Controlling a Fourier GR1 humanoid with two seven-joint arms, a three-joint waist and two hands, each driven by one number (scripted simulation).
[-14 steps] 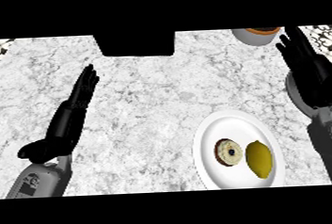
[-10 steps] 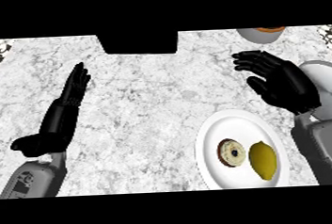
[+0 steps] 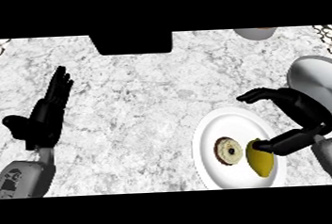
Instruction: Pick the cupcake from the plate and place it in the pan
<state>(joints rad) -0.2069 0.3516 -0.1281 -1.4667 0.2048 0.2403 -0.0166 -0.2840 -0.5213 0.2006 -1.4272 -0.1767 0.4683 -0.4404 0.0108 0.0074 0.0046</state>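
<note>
The cupcake, round with a brown ring and a pale middle, sits on the white plate at the lower right. Close to its right lies a yellow, lemon-like fruit. My right hand hangs over the plate's right side, open, with curved fingers arching toward the plate's top edge. Its thumb reaches the yellow fruit, just right of the cupcake, and nothing is in the hand. The round grey pan lies at the right, behind my right hand. My left hand rests open at the left, fingers up.
A pale cup or bowl is cut off by the far edge at the upper right. My grey right forearm shows at the lower right edge, beside the plate. Bare marble counter lies between the plate and the black object at the far edge.
My right hand has come down from the far right of the counter to the plate, its thumb now at the yellow fruit. The left hand has stayed open at the left.
</note>
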